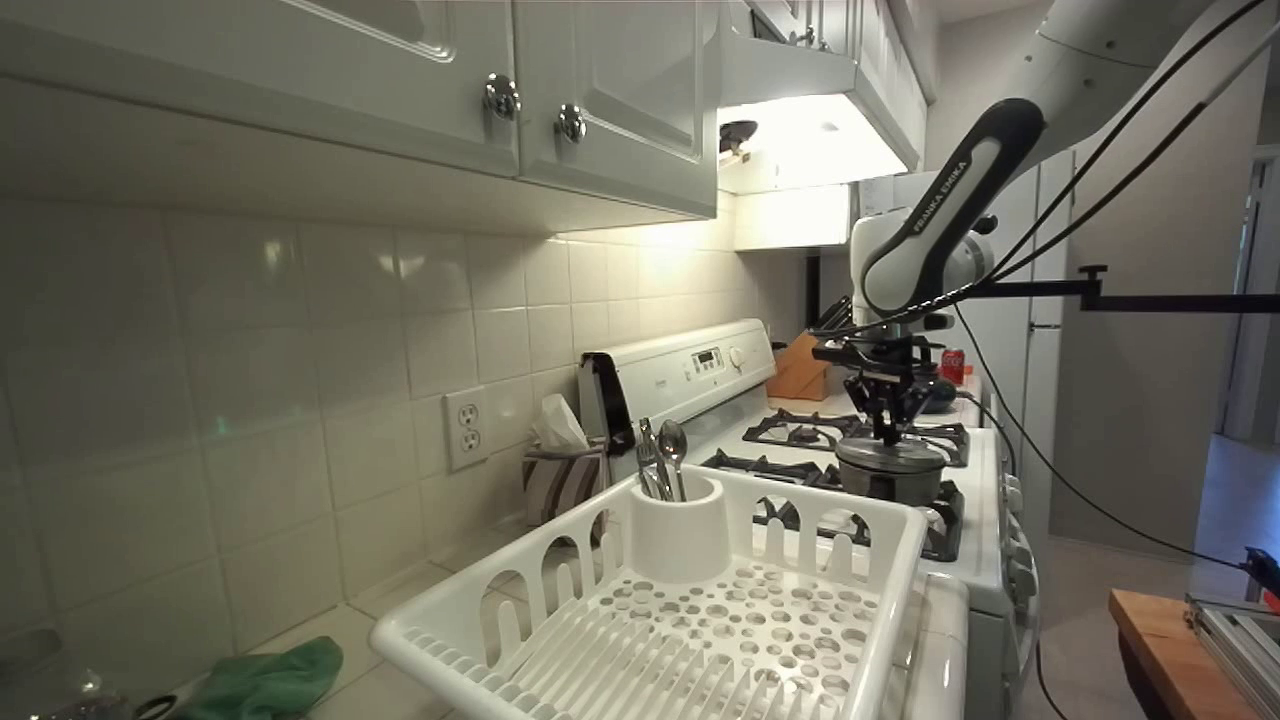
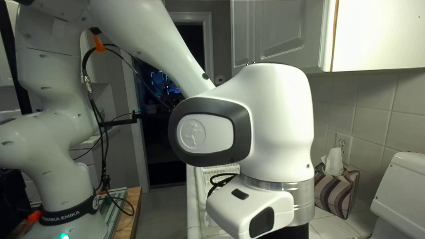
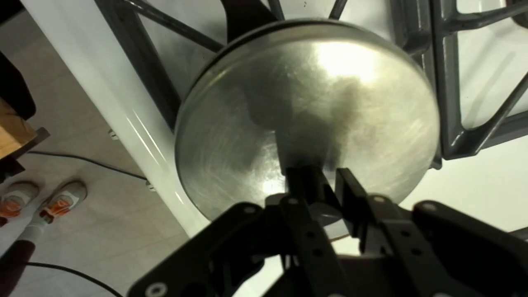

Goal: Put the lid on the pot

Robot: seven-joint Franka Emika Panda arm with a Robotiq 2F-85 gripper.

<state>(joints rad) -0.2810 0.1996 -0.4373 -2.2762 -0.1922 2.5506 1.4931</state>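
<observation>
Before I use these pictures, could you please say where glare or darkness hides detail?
Wrist view: glare on the lid, dark blotches near the tool; in an exterior view, a washed-out range hood underside; in an exterior view, a nearly black doorway.

This is a kitchen, as its gas stove (image 1: 700,375), lit range hood (image 1: 785,70), white cabinets (image 1: 630,70), tiled splashback (image 1: 350,290) and dish rack (image 1: 893,522) with cutlery (image 1: 674,442) show.

White cabinets (image 1: 420,110), tiled wall (image 1: 330,400), lit hood (image 1: 790,75)
</observation>
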